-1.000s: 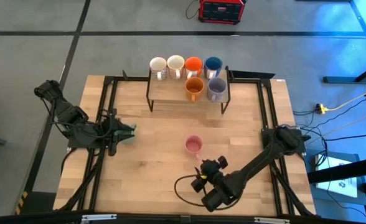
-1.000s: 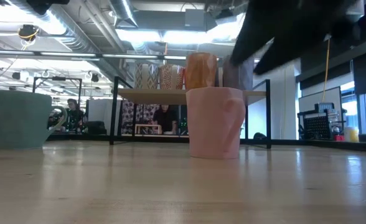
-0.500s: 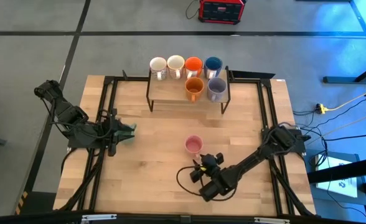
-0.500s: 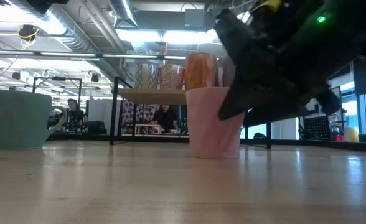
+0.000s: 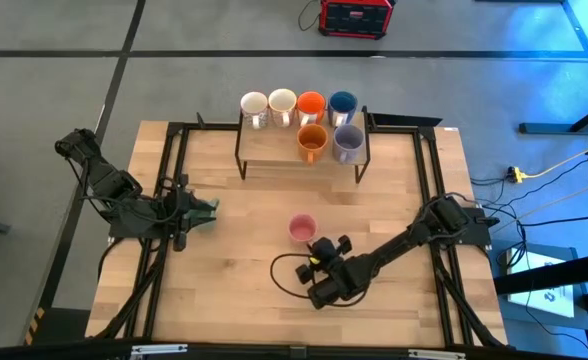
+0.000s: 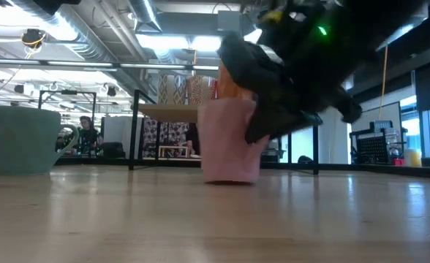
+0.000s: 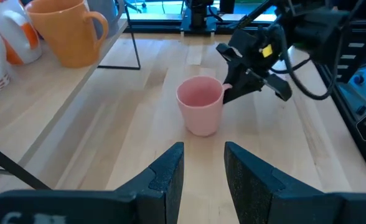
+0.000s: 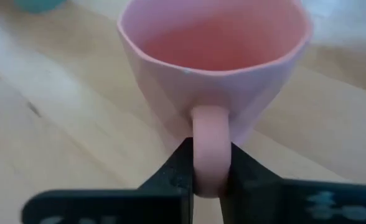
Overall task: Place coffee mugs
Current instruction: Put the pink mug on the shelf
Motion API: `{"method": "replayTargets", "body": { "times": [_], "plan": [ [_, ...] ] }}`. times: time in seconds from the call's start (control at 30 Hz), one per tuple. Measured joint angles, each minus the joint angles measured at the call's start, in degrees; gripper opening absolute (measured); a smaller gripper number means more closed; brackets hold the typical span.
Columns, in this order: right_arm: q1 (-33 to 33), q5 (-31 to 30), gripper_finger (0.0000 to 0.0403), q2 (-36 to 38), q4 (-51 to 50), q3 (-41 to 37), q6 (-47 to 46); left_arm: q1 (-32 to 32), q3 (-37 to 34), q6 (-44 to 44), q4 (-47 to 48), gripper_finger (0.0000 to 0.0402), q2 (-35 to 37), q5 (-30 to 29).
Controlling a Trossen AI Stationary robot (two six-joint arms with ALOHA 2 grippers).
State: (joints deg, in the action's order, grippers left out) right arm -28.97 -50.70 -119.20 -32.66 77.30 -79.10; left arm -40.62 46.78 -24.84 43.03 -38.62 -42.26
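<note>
A pink mug (image 5: 301, 228) (image 6: 228, 142) stands on the wooden table near its middle, and my right gripper (image 5: 313, 244) (image 8: 209, 180) is shut on its handle. A pale green mug (image 6: 21, 139) (image 5: 210, 208) stands at the table's left, partly hidden under my left gripper (image 5: 192, 210). In the left wrist view, my left gripper (image 7: 205, 174) is open with only bare table between its fingers. Whether it touches the green mug I cannot tell. Several more mugs, among them a white (image 5: 253, 106) and a blue (image 5: 343, 103), stand on a black-framed shelf (image 5: 274, 152) at the far middle. My right gripper pinches the pink mug's handle (image 8: 209, 146) between its two fingers, high on the loop. The fingers come from the table's near right side, slanting down (image 7: 233, 87). The mug stands upright with its mouth up and its base on the table (image 6: 228, 179).
Black frame rails (image 5: 172, 180) (image 5: 426, 180) run along the table's left and right sides. A dark cable loop (image 5: 282, 278) lies near my right arm. A red box (image 5: 355, 15) sits on the floor beyond the far edge. Bare wood lies between the shelf and the pink mug.
My right gripper has moved toward the table's far edge and left, up to the pink mug, and now has its handle. In the last half second the mug has slid a little toward the table's left, staying upright.
</note>
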Motion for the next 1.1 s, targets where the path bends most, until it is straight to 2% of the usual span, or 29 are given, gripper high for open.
{"method": "replayTargets", "body": {
  "times": [0.13,0.6,0.8,1.1],
  "plan": [
    [2.56,2.10,0.0020,0.00,-2.40,5.84,5.97,0.00,0.00,0.07,0.02,0.0110,-0.02,0.00],
    [13.87,-2.22,0.0020,0.05,-9.58,30.63,24.23,0.00,0.00,0.00,0.02,0.0110,-0.01,-0.02],
    [18.55,-4.48,0.0020,0.09,-11.21,34.40,25.01,0.00,0.00,-0.09,0.02,0.0110,-0.02,-0.02],
    [24.57,-7.04,0.0022,-0.69,-10.98,34.44,23.74,0.00,0.00,-0.08,0.04,0.0110,-0.02,-0.04]
  ]
}}
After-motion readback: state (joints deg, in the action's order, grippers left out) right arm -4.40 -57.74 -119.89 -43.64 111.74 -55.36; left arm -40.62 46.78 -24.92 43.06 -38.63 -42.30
